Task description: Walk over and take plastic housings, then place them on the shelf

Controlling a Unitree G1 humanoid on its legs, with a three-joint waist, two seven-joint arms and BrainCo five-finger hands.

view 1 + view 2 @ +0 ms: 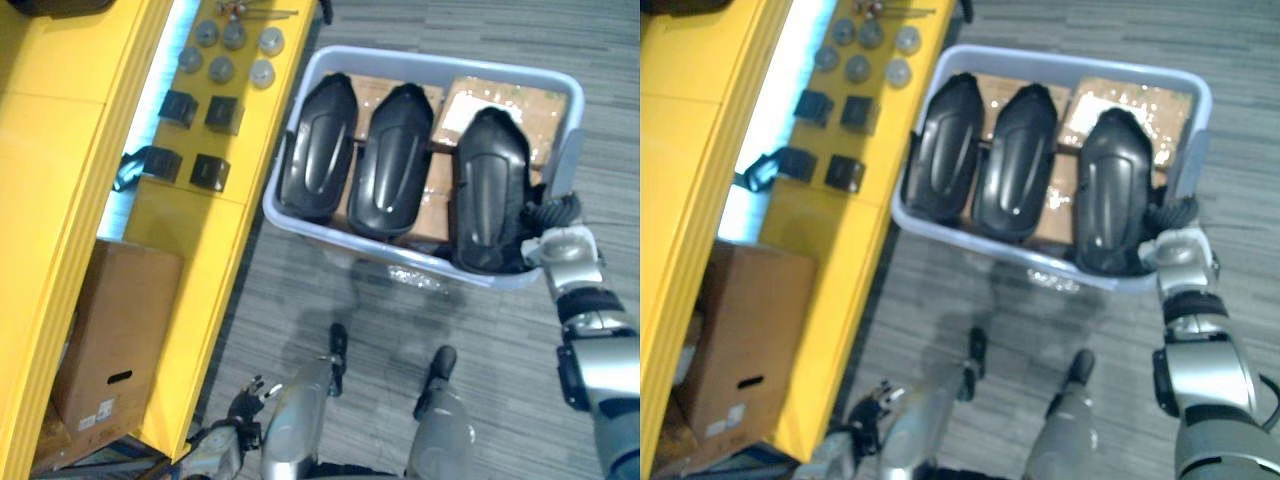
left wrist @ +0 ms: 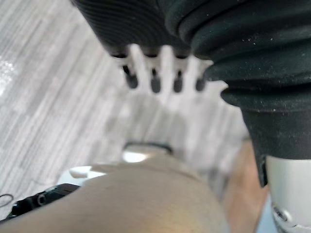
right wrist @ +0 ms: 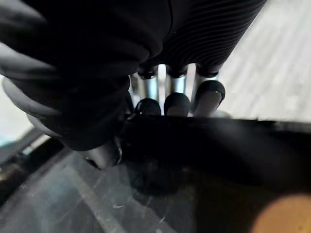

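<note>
- The yellow shelf (image 1: 60, 150) runs along the left of the bin (image 1: 420, 62), with its edge just beside the bin's left wall.
- The bin stands on the carpet floor (image 1: 490, 350), and brown packs (image 1: 505, 100) line its bottom.
- A cardboard box (image 1: 110, 340) sits low in the shelf, left of the bin and nearer.
- Three black housings (image 1: 398, 160) lie side by side in the bin, on the packs.
- The right hand (image 1: 548, 215) is at the bin's near right corner. Its fingers (image 3: 177, 103) curl over the edge of the rightmost housing (image 1: 490, 190), with the thumb on top.
- The left hand (image 2: 154, 73) hangs over the floor with its fingers straight, holding nothing.
- Grey round caps (image 1: 235, 50) and black blocks (image 1: 205, 115) lie on the shelf, left of the bin.
</note>
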